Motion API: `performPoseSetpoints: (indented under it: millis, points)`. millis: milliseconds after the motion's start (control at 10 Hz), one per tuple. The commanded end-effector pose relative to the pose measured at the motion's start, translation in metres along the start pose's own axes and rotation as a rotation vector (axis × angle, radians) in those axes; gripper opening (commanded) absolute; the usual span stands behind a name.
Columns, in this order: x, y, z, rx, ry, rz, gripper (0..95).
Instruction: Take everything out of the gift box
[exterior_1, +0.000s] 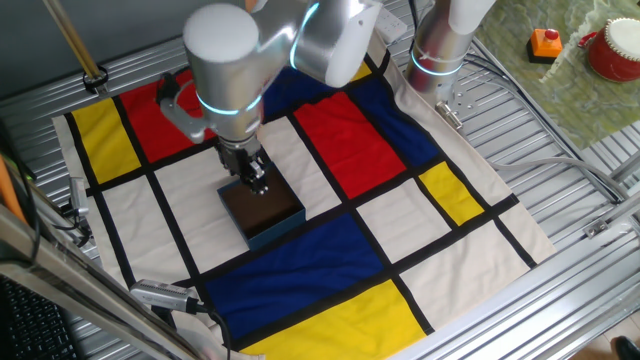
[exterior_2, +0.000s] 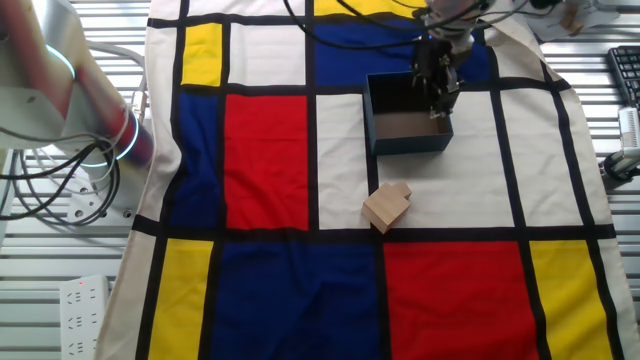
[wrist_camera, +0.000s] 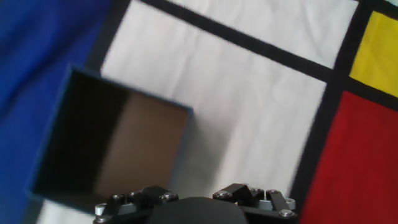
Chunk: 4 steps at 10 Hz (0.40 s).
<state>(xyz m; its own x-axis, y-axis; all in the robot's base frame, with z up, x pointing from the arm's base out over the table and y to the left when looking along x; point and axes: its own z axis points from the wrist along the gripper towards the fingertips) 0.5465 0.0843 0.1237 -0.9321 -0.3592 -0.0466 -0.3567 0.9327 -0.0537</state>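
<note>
Now: block out on the cloth, fingers at the box

Your fingers (exterior_2: 440, 92) hang at the far side of the box (exterior_2: 405, 130), right over its rim, tips dipping toward the inside. You can tell from the hand view that they are spread, not pressed together. The box sits on a white square of the cloth (exterior_2: 265, 155) on the worktop, its brown floor showing bare. The block (exterior_2: 386, 206) lies outside, just beside the box's near wall, apart from your fingers.
</note>
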Motion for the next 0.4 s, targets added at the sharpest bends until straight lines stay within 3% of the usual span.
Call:
performPoseSetpoints:
  millis: [100, 400]
  points:
    - [0.0003, 0.0011, -0.0007, -0.017, 0.002, -0.02, 57.0]
    - [0.0002, 0.002, -0.0015, -0.019, 0.005, -0.034, 57.0]
